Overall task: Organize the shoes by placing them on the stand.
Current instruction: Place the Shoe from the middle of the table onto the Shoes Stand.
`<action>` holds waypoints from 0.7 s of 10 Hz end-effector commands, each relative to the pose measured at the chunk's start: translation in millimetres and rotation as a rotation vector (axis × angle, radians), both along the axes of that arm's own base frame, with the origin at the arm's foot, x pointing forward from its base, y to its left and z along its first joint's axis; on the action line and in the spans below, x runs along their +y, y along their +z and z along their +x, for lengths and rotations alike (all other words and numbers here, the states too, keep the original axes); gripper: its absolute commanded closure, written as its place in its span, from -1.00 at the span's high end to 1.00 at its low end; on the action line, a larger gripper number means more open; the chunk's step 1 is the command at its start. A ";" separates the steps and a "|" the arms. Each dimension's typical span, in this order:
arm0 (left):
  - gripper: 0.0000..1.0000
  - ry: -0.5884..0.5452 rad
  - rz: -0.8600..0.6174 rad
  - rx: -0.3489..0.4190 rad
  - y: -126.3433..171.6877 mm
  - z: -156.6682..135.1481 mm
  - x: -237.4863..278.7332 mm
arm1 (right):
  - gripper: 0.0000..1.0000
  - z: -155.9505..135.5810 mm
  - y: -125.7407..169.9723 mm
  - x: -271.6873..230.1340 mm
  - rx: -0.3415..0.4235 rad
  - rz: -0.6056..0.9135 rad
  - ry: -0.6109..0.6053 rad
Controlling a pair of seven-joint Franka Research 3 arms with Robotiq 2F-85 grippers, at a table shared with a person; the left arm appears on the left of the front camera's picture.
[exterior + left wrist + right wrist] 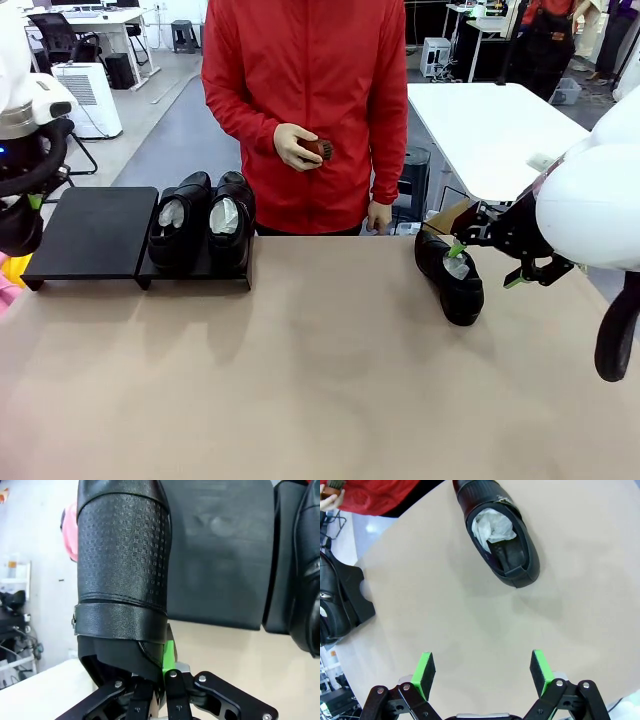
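Two glossy black shoes [180,225] [230,215] stand side by side on the right section of the low black stand [95,235]; its left section is bare. My left gripper [30,205] [167,672] hangs at the stand's left end, shut on another black shoe [122,555] [20,228] with a textured upper and a strap, hanging just left of the stand [220,555]. One more shoe [450,275] [502,535] with white paper inside lies on the table at the right. My right gripper [486,265] [482,672] hovers open just right of it, nothing between its pads.
A person in a red jacket stands at the far edge and holds a small brown brush [318,150] in one hand. The tan table [320,380] stretches wide between the stand and the lone shoe. A white table [490,130] stands behind on the right.
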State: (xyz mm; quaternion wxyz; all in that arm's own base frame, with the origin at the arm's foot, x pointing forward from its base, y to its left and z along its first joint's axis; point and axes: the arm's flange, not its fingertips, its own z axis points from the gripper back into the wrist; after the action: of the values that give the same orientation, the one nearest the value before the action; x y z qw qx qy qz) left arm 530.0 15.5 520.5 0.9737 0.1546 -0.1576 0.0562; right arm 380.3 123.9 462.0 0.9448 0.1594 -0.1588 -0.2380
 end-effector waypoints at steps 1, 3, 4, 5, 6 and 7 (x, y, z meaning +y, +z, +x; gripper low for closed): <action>-1.00 -0.041 0.035 -0.035 20.9 9.8 0.8 | 1.00 1.9 0.2 -1.0 -0.012 0.010 0.017; -1.00 -0.050 0.024 -0.030 14.1 21.2 2.4 | 1.00 1.9 0.2 -1.0 -0.012 0.010 0.017; -1.00 -0.076 -0.098 0.028 13.7 17.3 -1.2 | 1.00 1.9 0.2 -1.0 -0.012 0.010 0.017; -1.00 -0.028 0.009 -0.017 10.8 15.9 -2.4 | 1.00 1.9 0.2 -1.0 -0.012 0.010 0.017; -1.00 -0.028 0.009 -0.017 10.8 15.9 -2.4 | 1.00 1.9 0.2 -1.0 -0.012 0.010 0.017; -1.00 -0.028 0.009 -0.017 10.8 15.9 -2.4 | 1.00 1.9 0.2 -1.0 -0.012 0.010 0.017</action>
State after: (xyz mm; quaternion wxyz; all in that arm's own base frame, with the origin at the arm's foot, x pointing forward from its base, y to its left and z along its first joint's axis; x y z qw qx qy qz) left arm 547.2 10.2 526.0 0.9762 0.1422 -0.1600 0.0355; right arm 380.3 123.9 462.1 0.9448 0.1594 -0.1589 -0.2380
